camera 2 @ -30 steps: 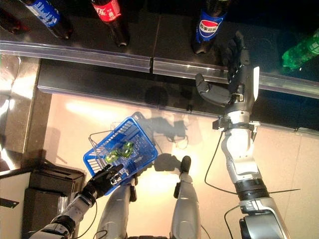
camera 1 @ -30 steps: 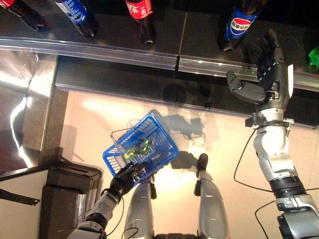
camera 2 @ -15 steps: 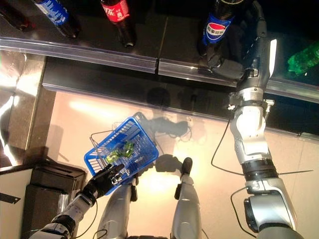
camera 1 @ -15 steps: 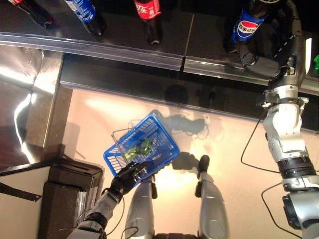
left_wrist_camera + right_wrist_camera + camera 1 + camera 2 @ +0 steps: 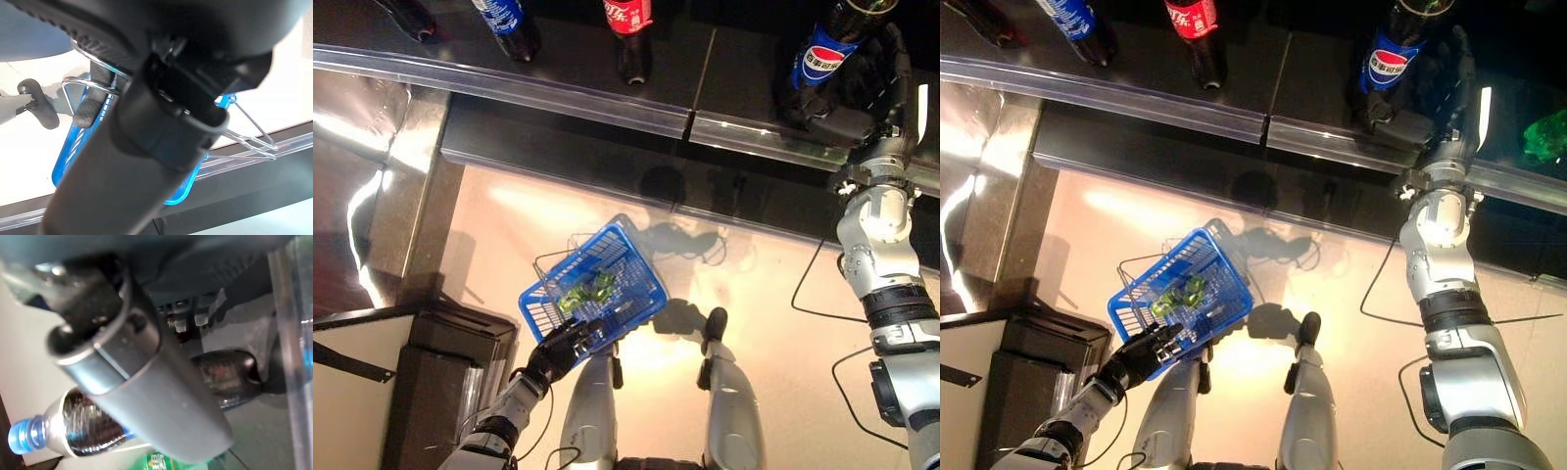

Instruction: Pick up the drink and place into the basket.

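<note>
A dark cola bottle with a blue label (image 5: pixel 824 54) stands on the black shelf at the upper right. My right hand (image 5: pixel 881 93) is open round it, thumb across its near side and fingers behind; the right wrist view shows the blue-capped bottle (image 5: pixel 83 426) past the thumb (image 5: pixel 146 377). Low at the left, my left hand (image 5: pixel 563 351) is shut on the wire handle (image 5: pixel 98 63) of the blue basket (image 5: pixel 636 284), which hangs above the floor. A green item (image 5: pixel 585 291) lies in the basket.
More bottles stand along the shelf: a red-labelled one (image 5: pixel 628 29), a blue-labelled one (image 5: pixel 509 20) and a green one (image 5: pixel 1545 132) at the far right. A clear rail (image 5: pixel 558 93) runs along the shelf's front edge. A black box (image 5: pixel 440 382) sits at the lower left.
My right hand has gone from in front of the shelf up to the blue-labelled bottle and is still open. The camera has shifted a little. The left hand and basket have stayed put.
</note>
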`<state>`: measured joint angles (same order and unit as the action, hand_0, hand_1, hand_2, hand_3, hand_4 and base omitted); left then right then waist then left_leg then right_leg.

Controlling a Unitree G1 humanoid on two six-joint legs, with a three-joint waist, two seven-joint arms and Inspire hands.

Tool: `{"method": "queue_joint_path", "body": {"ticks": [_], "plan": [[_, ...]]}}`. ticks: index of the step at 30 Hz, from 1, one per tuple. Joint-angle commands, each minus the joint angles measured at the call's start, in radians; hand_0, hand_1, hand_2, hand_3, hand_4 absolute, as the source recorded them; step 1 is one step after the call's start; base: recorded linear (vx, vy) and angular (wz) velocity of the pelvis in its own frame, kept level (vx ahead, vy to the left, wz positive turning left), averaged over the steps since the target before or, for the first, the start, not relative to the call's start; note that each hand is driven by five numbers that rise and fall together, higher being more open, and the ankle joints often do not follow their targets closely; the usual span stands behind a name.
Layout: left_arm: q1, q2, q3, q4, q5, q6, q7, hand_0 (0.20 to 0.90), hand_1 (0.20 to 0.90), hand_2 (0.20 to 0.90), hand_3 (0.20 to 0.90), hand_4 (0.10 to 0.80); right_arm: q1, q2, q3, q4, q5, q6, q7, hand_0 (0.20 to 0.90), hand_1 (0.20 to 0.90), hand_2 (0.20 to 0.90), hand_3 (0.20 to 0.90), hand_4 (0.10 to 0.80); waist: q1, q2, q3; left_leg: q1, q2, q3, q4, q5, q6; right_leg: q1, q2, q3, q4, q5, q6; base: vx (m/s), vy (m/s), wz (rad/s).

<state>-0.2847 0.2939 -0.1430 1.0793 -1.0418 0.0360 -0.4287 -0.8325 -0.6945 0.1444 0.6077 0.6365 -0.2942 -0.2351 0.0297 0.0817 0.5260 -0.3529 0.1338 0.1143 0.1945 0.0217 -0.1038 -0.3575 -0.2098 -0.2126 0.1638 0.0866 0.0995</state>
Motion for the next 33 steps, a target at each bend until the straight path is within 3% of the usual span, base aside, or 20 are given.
{"method": "queue_joint_path", "body": {"ticks": [1, 27, 28, 30, 33], "plan": [[0.064, 0.089, -0.046, -0.028, 0.001, -0.006, -0.062, 0.300, 0.300, 0.300, 0.200, 0.100, -0.153, -0.107, 0.025, -0.013, 0.035, -0.068, 0.029, 0.900, 0.900, 0.900, 0.900, 0.800, 0.014, -0.012, -0.053, -0.040, 0.012, -0.025, 0.066, -0.010, 0.025, 0.008, -0.044, 0.019, 0.116, -0.119, 0.001, 0.000, 0.000, 0.00], [0.055, 0.117, -0.079, -0.041, 0.014, 0.009, -0.068, 0.300, 0.300, 0.300, 0.200, 0.100, -0.358, -0.124, 0.179, 0.187, 0.020, 0.023, 0.063, 0.900, 0.900, 0.900, 0.900, 0.800, 0.065, -0.009, -0.048, -0.029, -0.001, -0.036, 0.037, 0.004, 0.031, 0.021, -0.051, -0.008, 0.101, -0.107, 0.011, -0.001, -0.002, 0.01], [0.054, 0.117, -0.080, -0.042, 0.014, 0.010, -0.066, 0.300, 0.300, 0.300, 0.200, 0.100, -0.363, -0.122, 0.182, 0.194, 0.024, 0.020, 0.062, 0.754, 0.754, 0.754, 0.730, 0.630, 0.066, -0.009, -0.049, -0.028, -0.001, -0.036, 0.035, 0.004, 0.031, 0.022, -0.051, -0.009, 0.100, -0.107, 0.011, -0.004, -0.004, 0.09], [0.053, 0.119, -0.081, -0.043, 0.016, 0.011, -0.066, 0.300, 0.300, 0.300, 0.200, 0.100, -0.375, -0.116, 0.182, 0.210, 0.046, 0.016, 0.061, 0.300, 0.300, 0.300, 0.200, 0.100, 0.070, -0.008, -0.049, -0.028, -0.003, -0.038, 0.033, 0.004, 0.031, 0.023, -0.051, -0.011, 0.098, -0.107, 0.012, -0.003, -0.002, 0.06], [0.049, 0.120, -0.083, -0.036, 0.016, 0.014, -0.071, 0.300, 0.300, 0.300, 0.200, 0.100, -0.390, -0.108, 0.182, 0.232, 0.067, 0.025, 0.053, 0.300, 0.300, 0.300, 0.200, 0.100, 0.074, -0.007, -0.051, -0.028, -0.005, -0.040, 0.032, 0.004, 0.032, 0.022, -0.052, -0.012, 0.099, -0.107, 0.012, 0.000, 0.001, 0.01]]}}
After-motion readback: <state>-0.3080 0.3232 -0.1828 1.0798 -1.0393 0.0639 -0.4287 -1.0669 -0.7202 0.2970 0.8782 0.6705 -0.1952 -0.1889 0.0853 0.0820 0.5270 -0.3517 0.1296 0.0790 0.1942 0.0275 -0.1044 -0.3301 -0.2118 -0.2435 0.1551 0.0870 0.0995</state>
